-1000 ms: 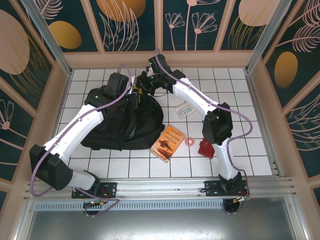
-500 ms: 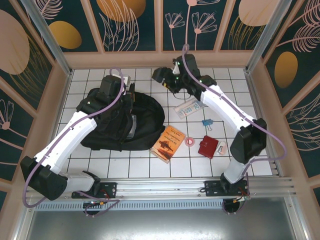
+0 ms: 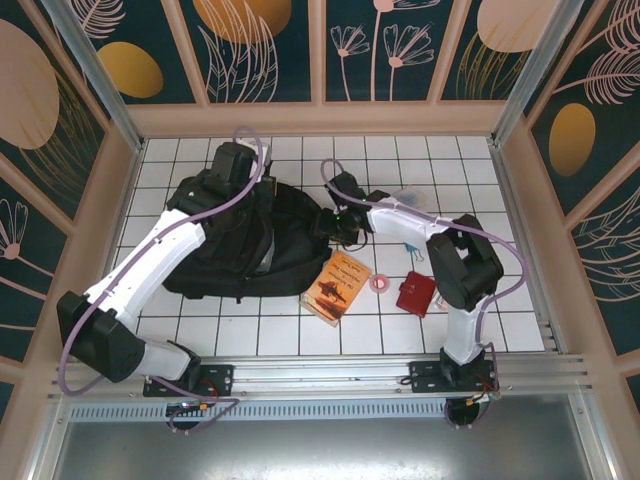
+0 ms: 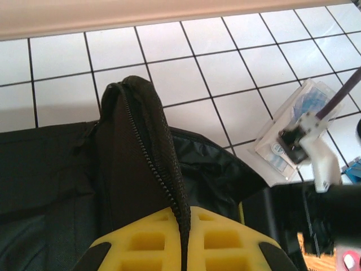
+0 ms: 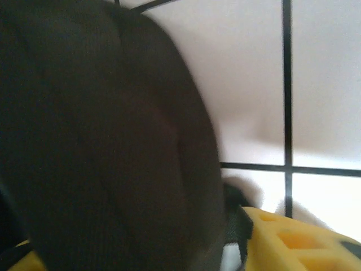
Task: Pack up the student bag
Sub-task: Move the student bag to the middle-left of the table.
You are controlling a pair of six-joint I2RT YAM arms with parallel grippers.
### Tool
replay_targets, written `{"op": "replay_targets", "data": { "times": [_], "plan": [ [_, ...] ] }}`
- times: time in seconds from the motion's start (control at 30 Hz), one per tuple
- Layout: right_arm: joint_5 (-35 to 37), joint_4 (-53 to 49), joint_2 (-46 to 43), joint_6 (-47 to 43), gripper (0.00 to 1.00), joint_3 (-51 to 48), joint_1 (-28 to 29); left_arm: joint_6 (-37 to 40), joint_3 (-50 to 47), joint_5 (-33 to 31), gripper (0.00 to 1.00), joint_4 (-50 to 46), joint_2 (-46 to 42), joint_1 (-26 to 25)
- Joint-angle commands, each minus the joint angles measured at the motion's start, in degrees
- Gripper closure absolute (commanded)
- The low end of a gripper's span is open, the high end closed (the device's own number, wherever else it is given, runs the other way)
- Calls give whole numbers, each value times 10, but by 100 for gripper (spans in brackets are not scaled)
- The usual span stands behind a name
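Observation:
The student bag (image 3: 240, 245) is a large black backpack lying at the centre-left of the tiled table. My left gripper (image 3: 258, 190) is at its far top edge. In the left wrist view that gripper (image 4: 184, 240) is shut on the bag's zipper edge (image 4: 152, 158), lifting it into a ridge. My right gripper (image 3: 332, 218) is at the bag's right edge. In the right wrist view black bag fabric (image 5: 101, 141) bulges between its yellow fingers (image 5: 293, 243). Whether they press on the fabric does not show.
An orange book (image 3: 338, 285), a pink tape roll (image 3: 379, 283), a dark-red wallet (image 3: 415, 293) and a blue clip (image 3: 413, 247) lie right of the bag. A clear packet (image 4: 285, 135) lies beyond the right arm. Wooden walls ring the table.
My right arm swung from the back of the table down to the bag's right edge, and its elbow folded in. My left gripper kept its hold on the bag's edge, shifting slightly.

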Motion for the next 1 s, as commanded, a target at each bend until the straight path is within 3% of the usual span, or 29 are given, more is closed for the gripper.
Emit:
{"op": "replay_targets", "data": {
  "times": [0.0, 0.2, 0.63, 0.77, 0.97],
  "plan": [
    [29, 11, -7, 19, 51, 0, 13, 25, 51, -8, 100, 47, 8, 2],
    [68, 16, -33, 46, 56, -27, 15, 33, 63, 3, 100, 64, 20, 2],
    [37, 69, -23, 111, 61, -54, 42, 21, 143, 74, 100, 86, 105, 1],
    [48, 58, -25, 106, 50, -45, 43, 19, 135, 75, 100, 83, 107, 1],
    [92, 16, -102, 67, 29, -58, 20, 7, 36, -46, 100, 103, 48, 1]
  ]
}}
